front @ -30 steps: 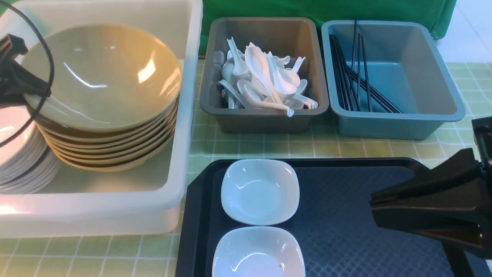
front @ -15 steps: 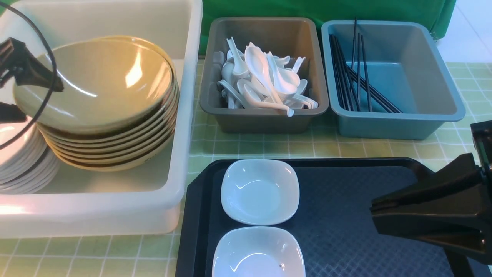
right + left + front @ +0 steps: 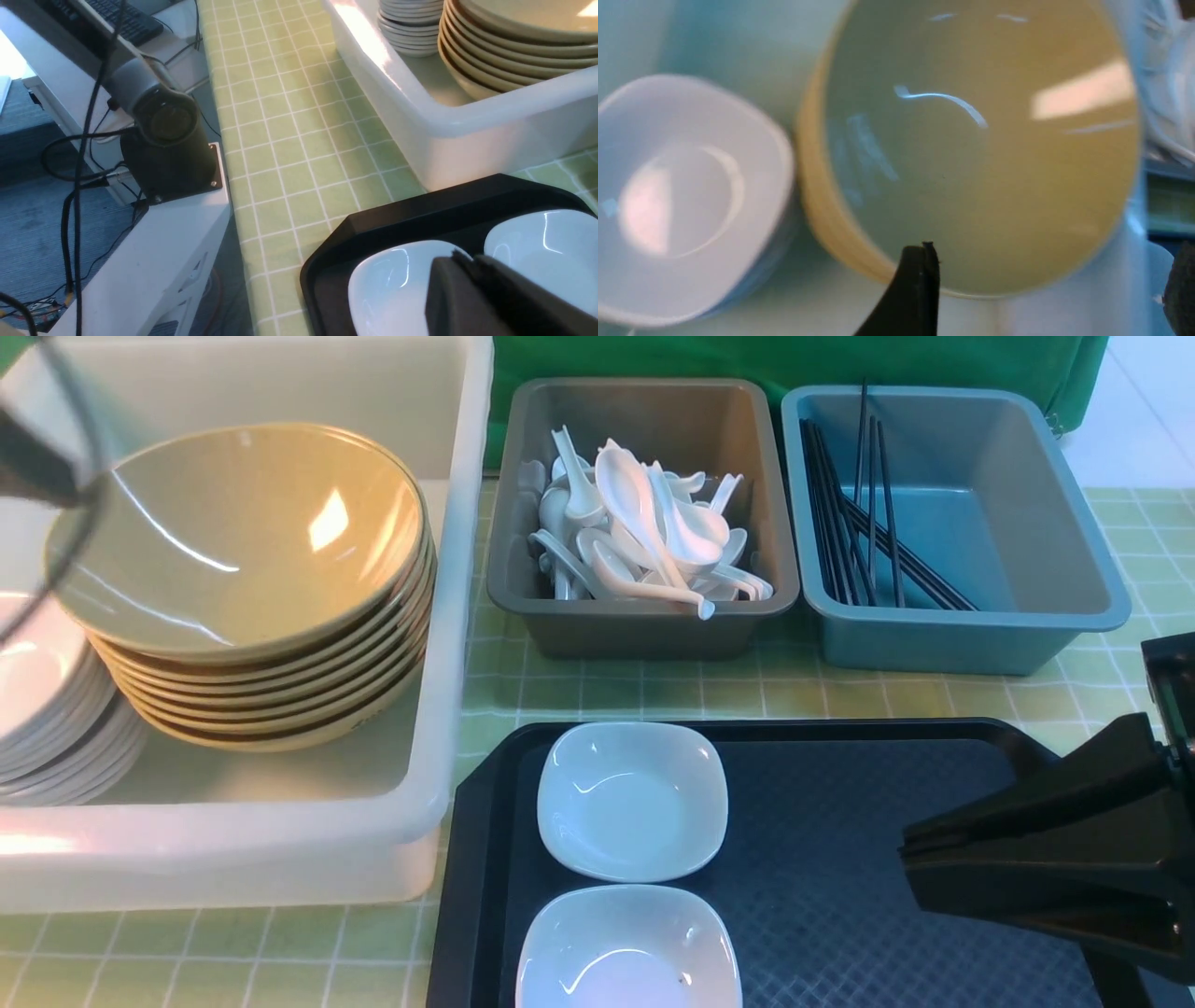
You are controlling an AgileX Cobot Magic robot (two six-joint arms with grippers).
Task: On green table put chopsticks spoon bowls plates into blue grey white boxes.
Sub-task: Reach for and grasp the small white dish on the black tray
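Far left first: the left gripper [image 3: 1049,266] hangs blurred over the white box [image 3: 448,616], jaws spread wide, nothing between them. Directly beneath it are the bowls [image 3: 252,579], a yellow-green stack inside that box, and one finger [image 3: 917,289] shows over the top bowl's rim. Just beside the bowls, on this gripper's left and lower down, sit the stacked plates [image 3: 42,709], white and square, in the same box. The box's tall right wall stands between this gripper and everything further along the table [image 3: 653,691].

Well off to its right comes the grey box [image 3: 644,625], heaped with white spoons [image 3: 644,523]. Next to that, the blue box [image 3: 962,635] holds the black chopsticks [image 3: 859,523], lying along its left side, a few crossed.

Nearer the robot lies the black tray [image 3: 840,859], its left edge close to the white box. Two white plates are on it, one behind the other: the far plate [image 3: 632,800] and the near plate [image 3: 627,947], which runs off the bottom of the front view.

Far right now: the right gripper [image 3: 904,847] hovers over the tray, jaws pressed together and empty. Both tray plates lie to its left, apart from its tips in the front view; the blue box is ahead of it, beyond the tray's far rim.
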